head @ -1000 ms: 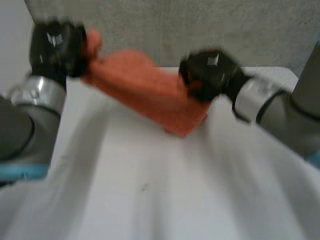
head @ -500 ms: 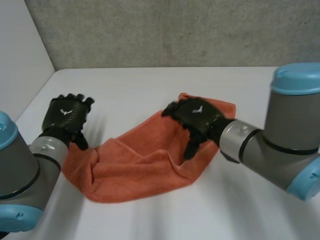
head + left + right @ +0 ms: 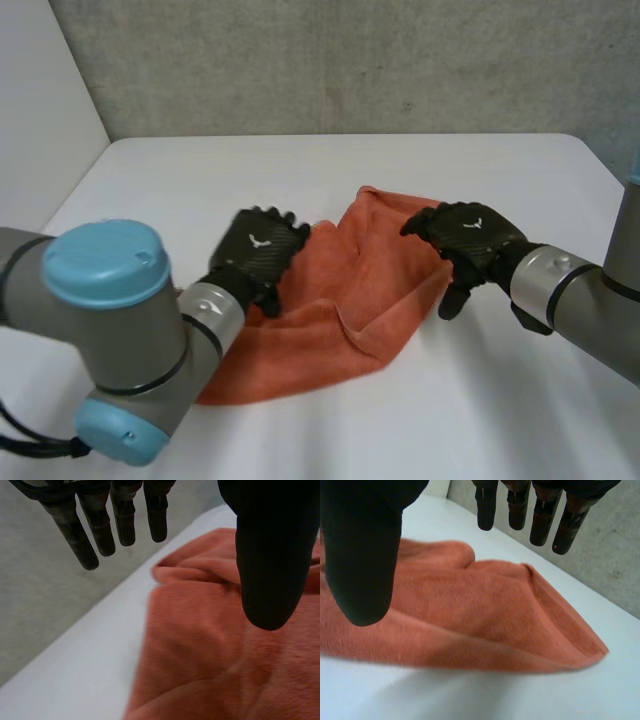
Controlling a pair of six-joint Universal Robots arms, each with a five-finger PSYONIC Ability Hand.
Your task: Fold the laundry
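Wrist views show left hand and right hand splayed, apparently just above the orange towel.

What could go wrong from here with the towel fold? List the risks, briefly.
1. The orange towel lies rumpled on the table, with a raised fold across its middle; folding it as it lies would likely trap creases.
2. The left hand and the right hand are both open above the cloth, holding nothing; closing there may pinch several layers instead of a corner.
3. The left arm passes over the towel's end and could drag it.
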